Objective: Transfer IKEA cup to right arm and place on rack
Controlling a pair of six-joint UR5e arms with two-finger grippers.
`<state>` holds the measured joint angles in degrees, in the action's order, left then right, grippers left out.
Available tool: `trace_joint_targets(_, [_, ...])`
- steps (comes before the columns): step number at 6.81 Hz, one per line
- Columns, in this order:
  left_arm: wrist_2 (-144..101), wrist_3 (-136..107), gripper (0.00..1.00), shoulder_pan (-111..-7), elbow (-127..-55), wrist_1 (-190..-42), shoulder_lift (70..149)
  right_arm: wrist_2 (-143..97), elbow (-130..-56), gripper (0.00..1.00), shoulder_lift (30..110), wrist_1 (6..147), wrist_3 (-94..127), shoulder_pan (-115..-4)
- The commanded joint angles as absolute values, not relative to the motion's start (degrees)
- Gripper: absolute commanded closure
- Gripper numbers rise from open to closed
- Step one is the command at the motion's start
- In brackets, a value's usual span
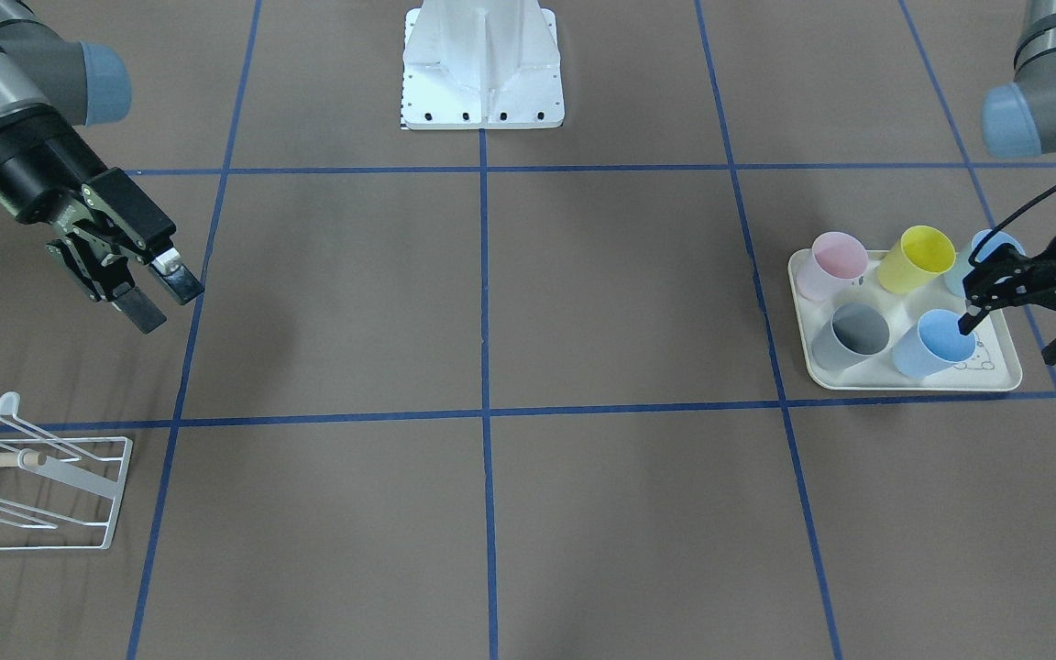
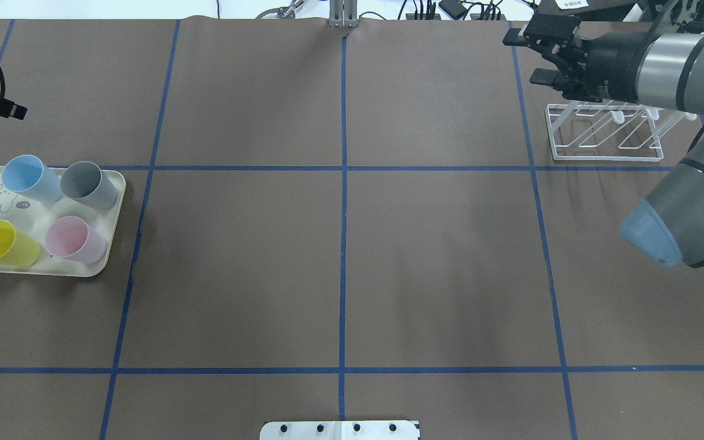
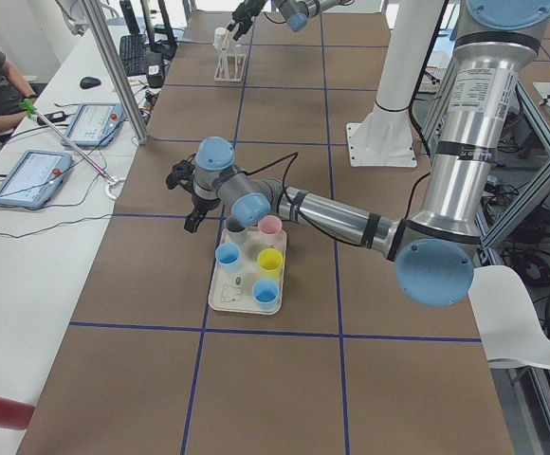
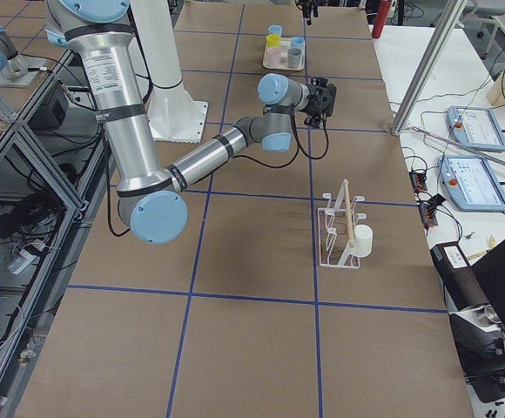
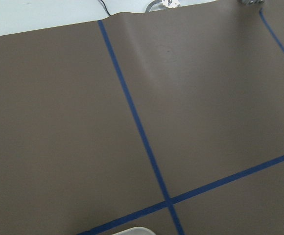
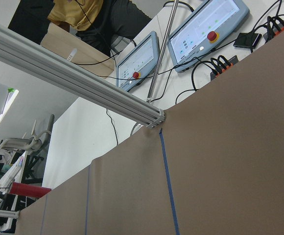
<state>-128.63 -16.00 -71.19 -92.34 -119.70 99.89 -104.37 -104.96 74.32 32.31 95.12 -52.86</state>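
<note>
Left gripper (image 1: pixel 1011 339), jaws spread and empty, should squarely straddle the blue cup (image 1: pixel 927 353) rim at the tray (image 1: pixel 904 385) far edge.

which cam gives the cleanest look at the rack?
Exterior right: the rack is whole and unobstructed. Front-facing crops it at the frame edge, overhead has the right arm across part of it, exterior left shows it tiny, wrist cams miss it.
</note>
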Motion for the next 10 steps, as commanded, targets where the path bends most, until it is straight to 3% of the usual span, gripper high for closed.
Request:
trace_joint_targets(1, [-128.67, -10.99, 0.01, -71.9, -85.11, -120.32, 100.54, -102.92, -105.03, 0.0, 73.39, 32.26, 96.76, -51.5])
trace_joint_targets(3, [-128.41, -11.42, 0.01, -71.2, -81.48, -120.85, 101.51, -102.92, -104.85, 0.0, 73.21, 32.17, 96.77, -51.15])
trace_joint_targets(10, [-127.79, -11.6, 0.0, -67.15, -81.39, -120.5, 100.63, -102.92, -104.77, 0.0, 72.95, 32.26, 96.77, -51.06])
